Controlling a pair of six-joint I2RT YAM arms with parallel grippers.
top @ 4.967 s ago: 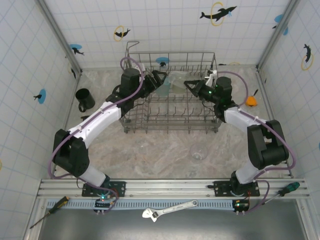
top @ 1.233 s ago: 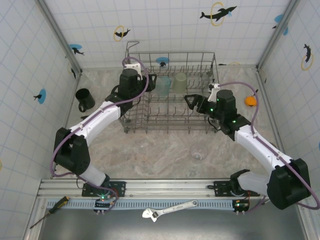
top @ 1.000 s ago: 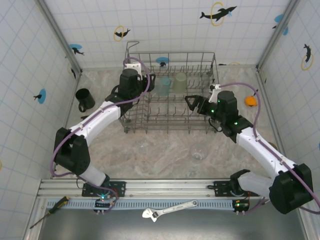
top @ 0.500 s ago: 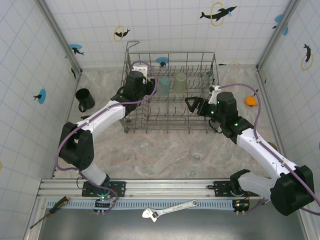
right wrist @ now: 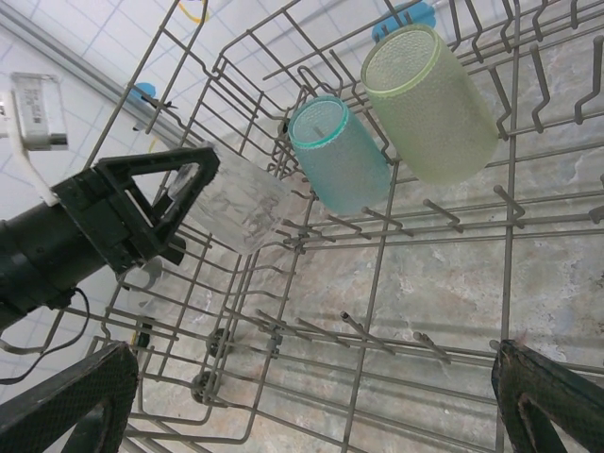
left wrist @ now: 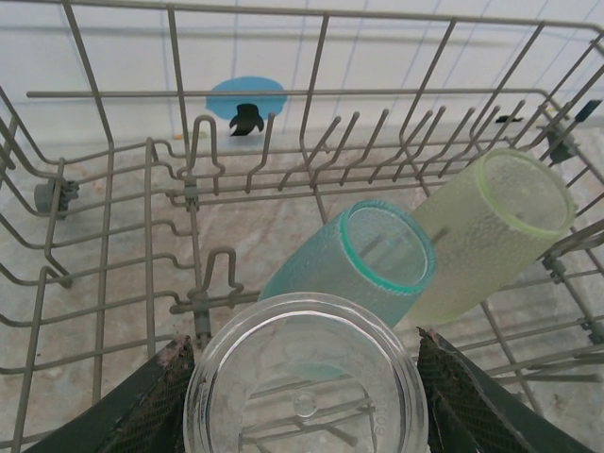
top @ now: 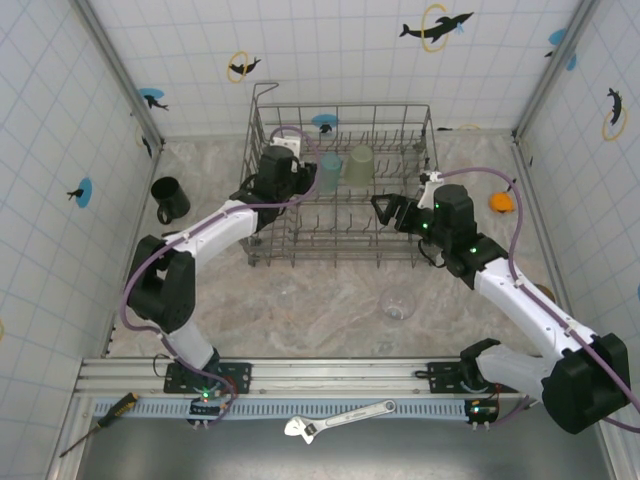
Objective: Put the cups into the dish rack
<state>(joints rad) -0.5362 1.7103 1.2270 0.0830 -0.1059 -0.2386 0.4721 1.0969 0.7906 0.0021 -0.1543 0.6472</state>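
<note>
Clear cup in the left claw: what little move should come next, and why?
Probably ease the clear tumbler down onto the tines beside the teal tumbler, then release. The left gripper holds it inside the dish rack, and those tines look free.

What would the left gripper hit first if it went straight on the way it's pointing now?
Most likely the teal tumbler, tilted on the dish rack tines straight ahead. The clear tumbler in the left gripper would touch it before the fingers, though the gap is hard to judge.

One rack [top: 350, 106], one mug [top: 170, 198], one teal tumbler [left wrist: 330, 269].
</note>
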